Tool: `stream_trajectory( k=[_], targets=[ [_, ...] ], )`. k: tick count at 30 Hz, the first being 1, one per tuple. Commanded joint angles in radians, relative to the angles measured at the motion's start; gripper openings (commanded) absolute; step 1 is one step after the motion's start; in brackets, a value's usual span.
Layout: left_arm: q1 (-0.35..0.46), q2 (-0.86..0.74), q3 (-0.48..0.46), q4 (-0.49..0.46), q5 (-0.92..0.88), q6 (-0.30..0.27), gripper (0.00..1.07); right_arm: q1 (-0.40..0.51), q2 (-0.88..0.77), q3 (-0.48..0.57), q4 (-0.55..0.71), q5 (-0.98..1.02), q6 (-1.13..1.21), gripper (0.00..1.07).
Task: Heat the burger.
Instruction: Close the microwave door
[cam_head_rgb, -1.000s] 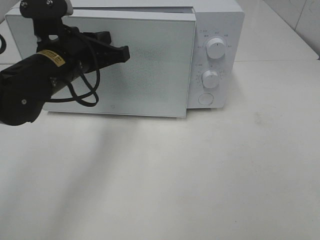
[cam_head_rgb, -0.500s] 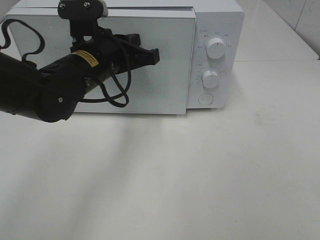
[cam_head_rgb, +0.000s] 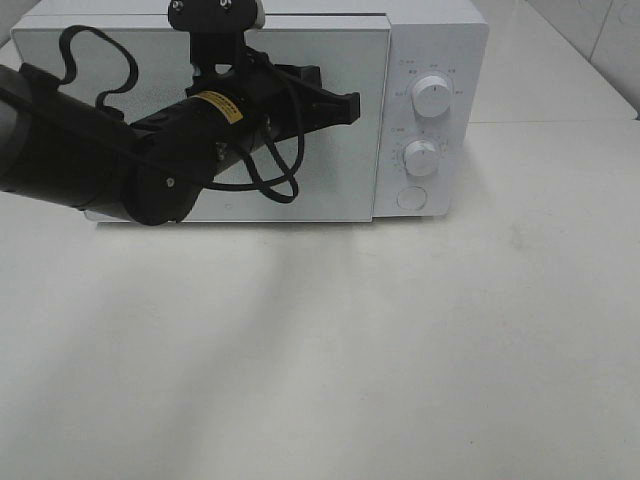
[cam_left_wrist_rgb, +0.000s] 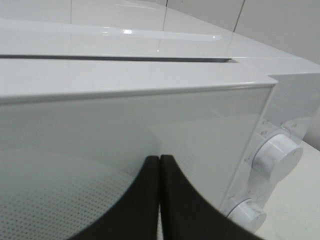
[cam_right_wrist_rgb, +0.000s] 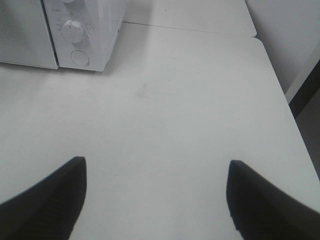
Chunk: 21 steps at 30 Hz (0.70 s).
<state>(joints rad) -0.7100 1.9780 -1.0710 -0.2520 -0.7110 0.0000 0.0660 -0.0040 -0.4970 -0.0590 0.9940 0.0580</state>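
Exterior high view: a white microwave (cam_head_rgb: 440, 40) stands at the far side of a pale table (cam_head_rgb: 400, 350), and its wide door (cam_head_rgb: 340, 170) is almost shut but still slightly ajar. The black left arm reaches across that door, a loop of black cable (cam_head_rgb: 270, 185) hanging from it, and the left claw (cam_head_rgb: 352, 106) is in front of the door's upper part, near the edge beside the controls. On the control strip just beside the door sit an upper knob (cam_head_rgb: 432, 96), a lower knob (cam_head_rgb: 421, 158) and, lowest, a round button (cam_head_rgb: 411, 198). Left wrist view: the left claw (cam_left_wrist_rgb: 159, 159) has its two dark fingers pressed together with nothing between them, pointing at the microwave door (cam_left_wrist_rgb: 100, 125). Whether the tips touch the glass cannot be told. Both knobs (cam_left_wrist_rgb: 277, 157) show just past the door's edge. Right wrist view: the right claw (cam_right_wrist_rgb: 155, 175) hangs over bare table (cam_right_wrist_rgb: 165, 100) well apart from the microwave (cam_right_wrist_rgb: 100, 30), its fingers (cam_right_wrist_rgb: 55, 195) spread wide and holding nothing. One knob (cam_right_wrist_rgb: 75, 31) and the button (cam_right_wrist_rgb: 80, 57) are seen from this side. The burger shows in none of the three views, so where it is cannot be told.
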Motion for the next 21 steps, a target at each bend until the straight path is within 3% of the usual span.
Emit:
stream_trajectory(
  k=[1,11,19,20,21],
  targets=[
    [0.027,0.011,-0.043,-0.085,-0.038,0.000,0.00,-0.006,-0.026,-0.001,-0.003,0.001,0.000,0.75],
    [0.050,0.004,-0.047,-0.065,-0.001,0.000,0.00,-0.006,-0.026,-0.001,-0.003,0.001,0.000,0.75],
    [0.005,-0.062,-0.047,-0.014,0.266,0.000,0.03,-0.006,-0.026,-0.001,-0.003,0.001,0.000,0.75],
    [-0.002,-0.071,-0.047,-0.014,0.311,0.000,0.09,-0.006,-0.026,-0.001,-0.003,0.001,0.000,0.75],
    [-0.011,-0.085,-0.047,-0.014,0.406,0.000,0.28,-0.006,-0.026,-0.001,-0.003,0.001,0.000,0.75]
  ],
)
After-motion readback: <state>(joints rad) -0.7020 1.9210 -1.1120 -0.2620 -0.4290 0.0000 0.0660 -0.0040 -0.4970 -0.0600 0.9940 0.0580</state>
